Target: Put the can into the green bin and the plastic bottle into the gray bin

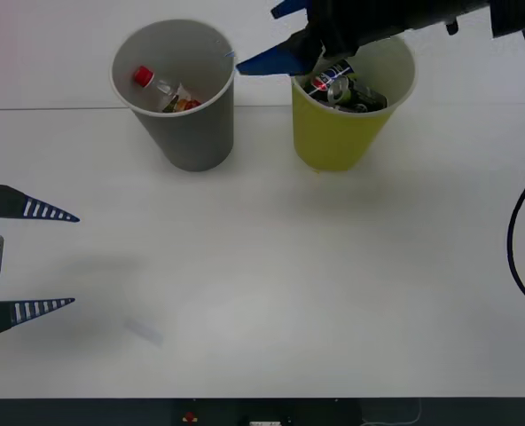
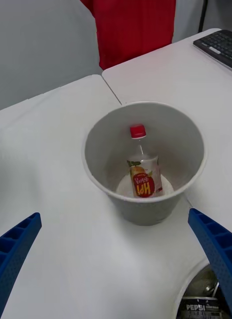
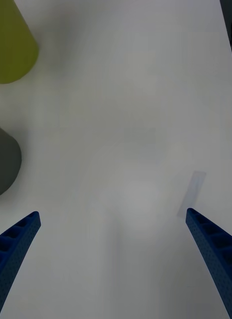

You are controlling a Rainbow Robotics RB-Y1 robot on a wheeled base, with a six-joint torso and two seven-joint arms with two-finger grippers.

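- The gray bin [image 1: 176, 93] stood on the table [image 1: 271, 284] in the upper left-centre of the front view, with the green bin [image 1: 347, 124] just beside it to the right, the two apart.
- The plastic bottle [image 1: 163, 89] lay inside the gray bin, its cap toward the upper left.
- Cans [image 1: 340, 87] lay in the green bin.
- The right tool [image 1: 276, 40] hung spread over the green bin's upper left rim.
- The left tool [image 1: 41, 259] sat spread at the left edge, well apart from both bins.
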